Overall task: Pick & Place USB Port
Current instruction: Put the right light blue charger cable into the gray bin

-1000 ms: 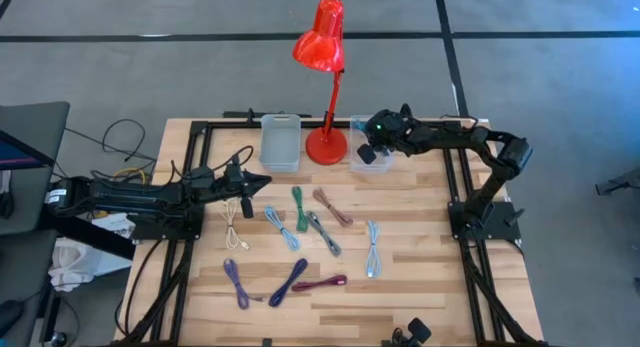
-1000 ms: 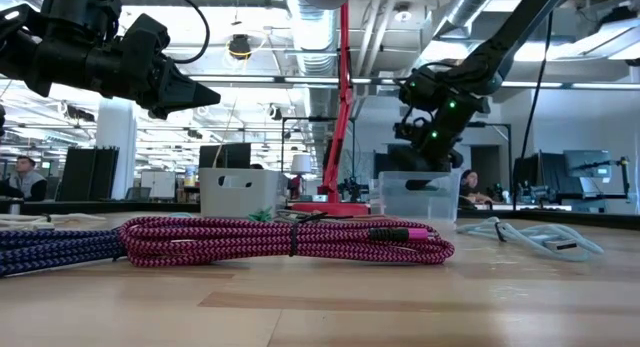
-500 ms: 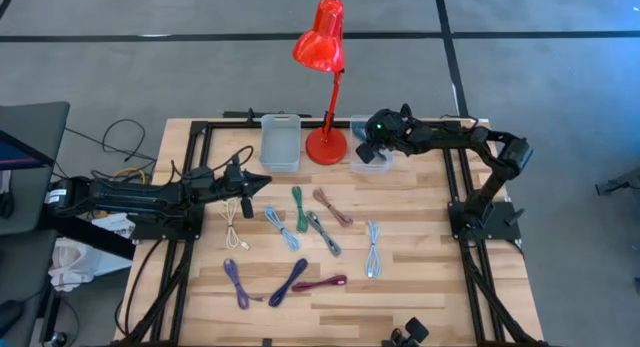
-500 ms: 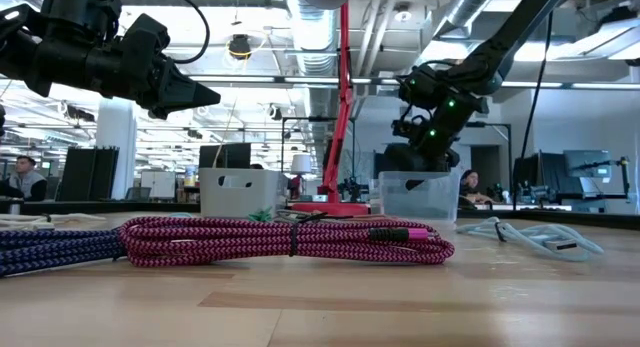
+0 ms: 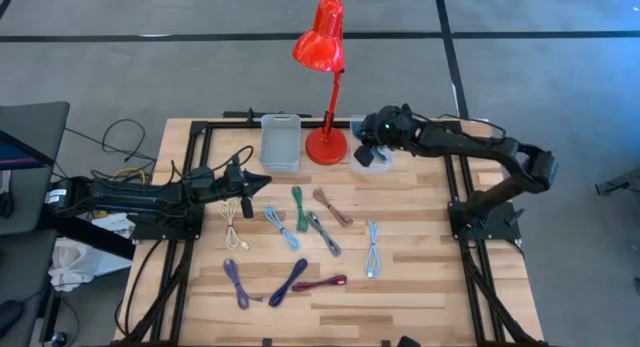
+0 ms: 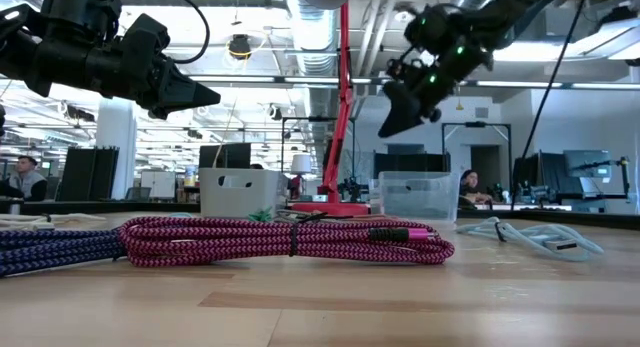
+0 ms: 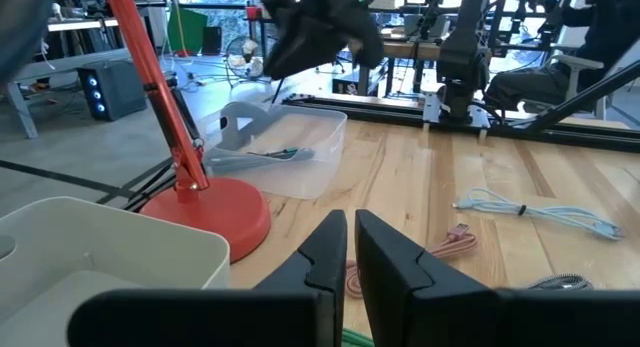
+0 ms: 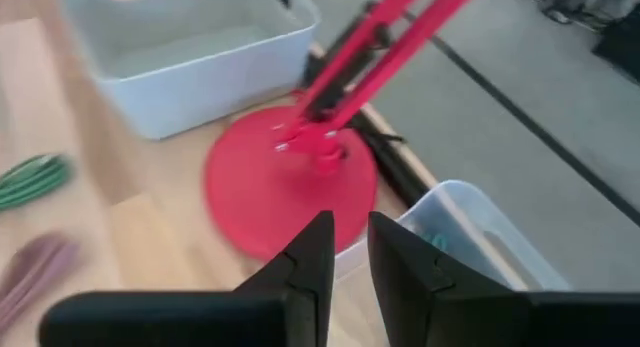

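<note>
Now that the right end effector has lifted clear of the clear bin at the bench's back edge, fingers slightly apart and empty, one cable looks delivered.

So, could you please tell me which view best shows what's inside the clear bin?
The left wrist view: it looks into the clear bin and shows a cable there. The high view has the right gripper over it, the low view only its side, the right wrist view a corner.
</note>
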Motion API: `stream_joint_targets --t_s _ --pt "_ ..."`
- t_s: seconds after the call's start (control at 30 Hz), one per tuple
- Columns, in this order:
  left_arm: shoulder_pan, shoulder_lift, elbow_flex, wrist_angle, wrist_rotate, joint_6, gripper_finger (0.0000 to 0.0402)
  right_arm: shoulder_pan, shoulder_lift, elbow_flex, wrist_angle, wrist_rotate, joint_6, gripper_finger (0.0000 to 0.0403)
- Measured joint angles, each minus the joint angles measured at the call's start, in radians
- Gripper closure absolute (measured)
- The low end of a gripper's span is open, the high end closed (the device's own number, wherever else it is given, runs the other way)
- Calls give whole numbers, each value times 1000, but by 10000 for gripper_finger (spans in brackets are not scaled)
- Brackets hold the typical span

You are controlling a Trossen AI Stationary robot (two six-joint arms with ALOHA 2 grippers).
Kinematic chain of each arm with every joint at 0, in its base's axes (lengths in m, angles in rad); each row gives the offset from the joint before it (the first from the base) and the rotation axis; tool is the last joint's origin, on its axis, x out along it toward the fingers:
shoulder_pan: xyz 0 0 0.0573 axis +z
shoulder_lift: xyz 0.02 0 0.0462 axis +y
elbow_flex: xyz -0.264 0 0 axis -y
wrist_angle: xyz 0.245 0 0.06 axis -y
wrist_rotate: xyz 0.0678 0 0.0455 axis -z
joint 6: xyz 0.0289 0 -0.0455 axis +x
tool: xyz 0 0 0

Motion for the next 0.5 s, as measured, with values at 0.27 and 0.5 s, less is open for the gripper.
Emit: stream_joint_targets --t_s 0.27,0.5 --pt "0 0 0 0 0 0 376 97 -110 0 -200 1 16 344" --pt "0 0 0 0 0 0 376 191 -148 0 -323 -5 35 344"
